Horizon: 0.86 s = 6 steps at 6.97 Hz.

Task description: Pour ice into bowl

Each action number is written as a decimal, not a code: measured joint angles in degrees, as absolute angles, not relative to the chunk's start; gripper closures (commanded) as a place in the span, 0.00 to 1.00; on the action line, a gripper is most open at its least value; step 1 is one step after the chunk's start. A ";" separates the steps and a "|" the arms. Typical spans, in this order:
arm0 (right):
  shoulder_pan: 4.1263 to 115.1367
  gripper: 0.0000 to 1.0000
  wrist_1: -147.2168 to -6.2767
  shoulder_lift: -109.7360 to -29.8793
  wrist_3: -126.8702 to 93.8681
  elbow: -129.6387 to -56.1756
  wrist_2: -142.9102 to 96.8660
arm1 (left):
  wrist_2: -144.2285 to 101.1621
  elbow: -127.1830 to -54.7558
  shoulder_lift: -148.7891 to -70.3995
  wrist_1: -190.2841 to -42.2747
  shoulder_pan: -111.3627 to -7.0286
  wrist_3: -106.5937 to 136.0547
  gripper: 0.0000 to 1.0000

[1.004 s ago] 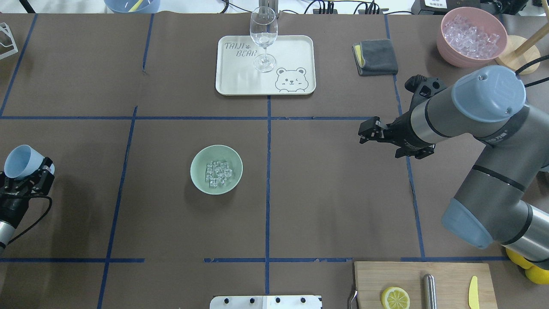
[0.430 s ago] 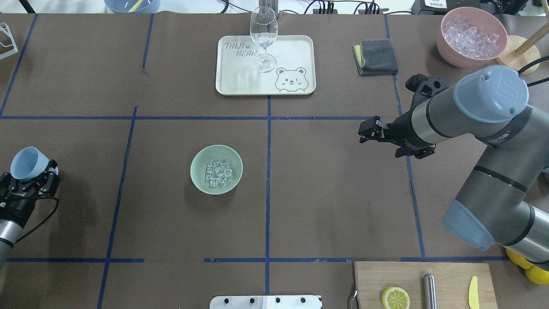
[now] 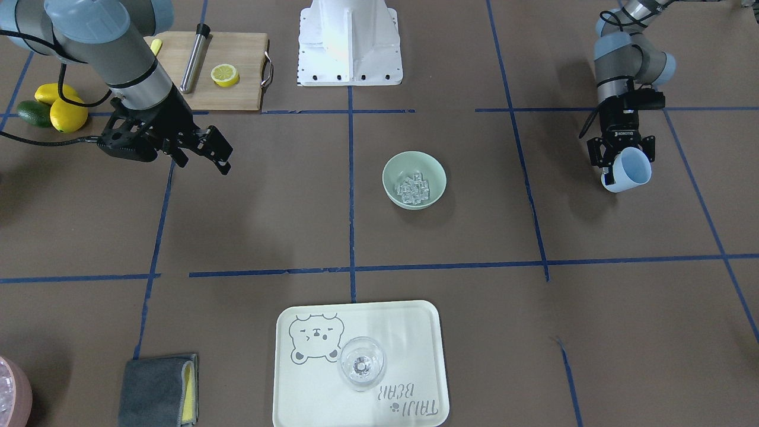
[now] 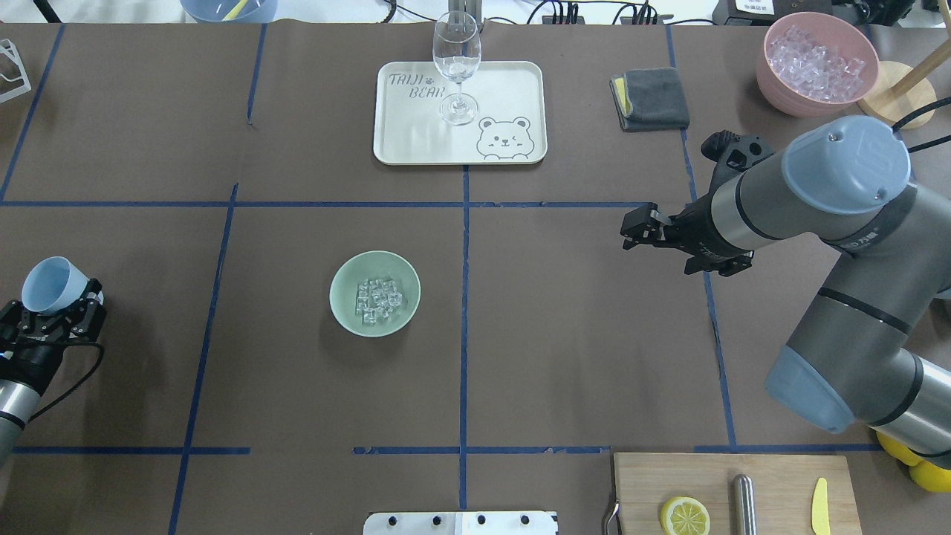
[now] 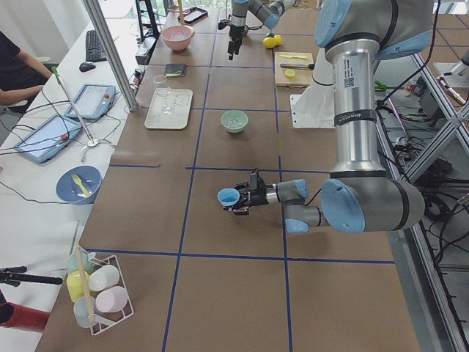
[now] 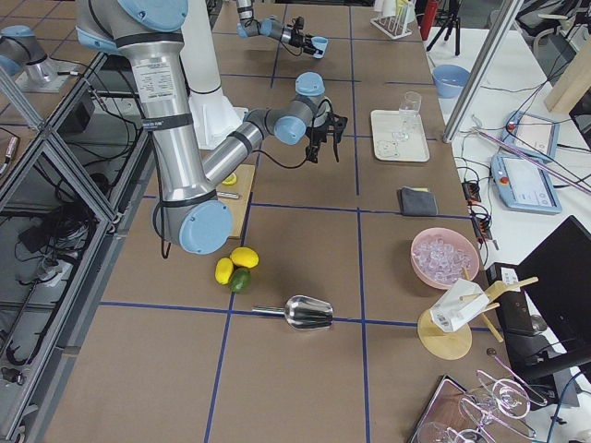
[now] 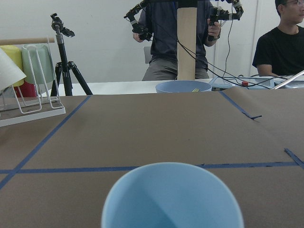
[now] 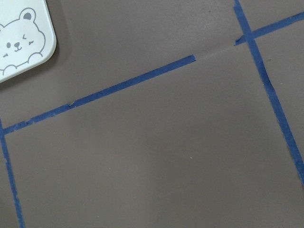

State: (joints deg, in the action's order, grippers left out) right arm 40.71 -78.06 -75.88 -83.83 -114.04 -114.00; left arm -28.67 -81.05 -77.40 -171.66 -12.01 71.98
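Looks like matt brown paper underneath everything, marked off with slightly shiny blue tape. Smooth, softly glossy bowl, clear glassy ice inside. See-through wine glass on a matt, plastic-looking tray. Soft grey cloth, bare wood cutting board, polished metal rod, smooth plastic cup.

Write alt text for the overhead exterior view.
A green bowl holding ice cubes sits mid-table. The left claw grips an upright blue cup at the left edge; the right claw hangs empty on the right. A wine glass stands on a bear-printed tray at the far side.
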 measured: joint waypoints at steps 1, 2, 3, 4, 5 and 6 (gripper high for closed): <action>40.70 0.00 -78.07 -75.83 -83.81 -114.02 -114.05 | -28.79 -81.01 -77.39 -171.65 -11.98 71.98 0.60; 40.70 0.00 -78.09 -75.80 -83.81 -114.00 -114.07 | -28.87 -80.98 -77.40 -171.65 -11.97 71.96 0.19; 40.69 0.00 -78.08 -75.78 -83.80 -114.00 -114.08 | -28.90 -80.96 -77.40 -171.65 -11.93 71.94 0.01; 40.69 0.00 -78.11 -75.74 -83.81 -114.00 -114.10 | -28.91 -80.95 -77.38 -171.67 -11.90 71.98 0.00; 40.69 0.00 -78.13 -75.71 -83.80 -114.04 -114.14 | -29.20 -80.96 -77.35 -171.84 -11.88 72.03 0.00; 40.69 0.00 -78.11 -75.71 -83.81 -114.07 -114.18 | -30.28 -81.03 -77.29 -172.17 -11.87 72.06 0.00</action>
State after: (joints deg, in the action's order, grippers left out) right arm 40.69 -78.11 -75.71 -83.81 -114.07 -114.18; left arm -30.28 -81.03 -77.29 -172.17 -11.87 72.06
